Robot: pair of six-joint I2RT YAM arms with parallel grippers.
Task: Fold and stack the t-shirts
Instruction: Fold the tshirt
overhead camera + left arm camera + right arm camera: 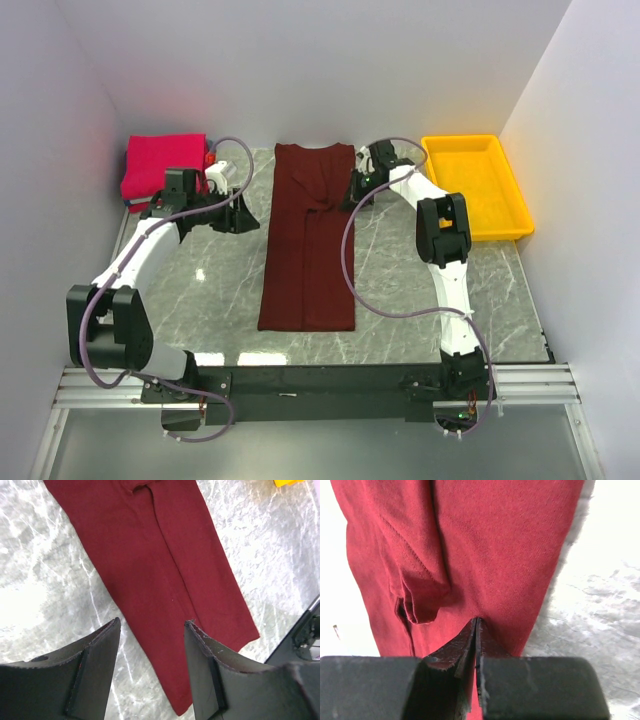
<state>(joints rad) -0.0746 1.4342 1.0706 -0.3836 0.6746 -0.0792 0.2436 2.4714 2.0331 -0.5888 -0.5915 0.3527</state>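
Hovering above the grey marble bench [200,285], my left end effector [152,625] has its two fingers spread wide, with nothing between them. Through that gap in my left wrist view I see the near end of the maroon t-shirt [308,240] and bare marble on either side of it. This end effector is just beside the shirt's left edge, not touching it as far as I can tell.

The maroon t-shirt lies flat in the middle of the bench, folded lengthwise into a long narrow strip that runs from the far edge toward my bases.

My right end effector [476,627] is at the shirt's far right part, down against the cloth. Its fingers are pressed together, tip to tip. I cannot tell whether any cloth is caught between them. A stitched fold [420,600] of the shirt sits just left of those fingertips, and pale marble shows to the right of the cloth.

The pinkish-red t-shirt [163,165] lies folded in the far left corner, behind my left arm and well apart from the maroon one. A yellow tray [500,215] stands at the far right, beside my right arm.
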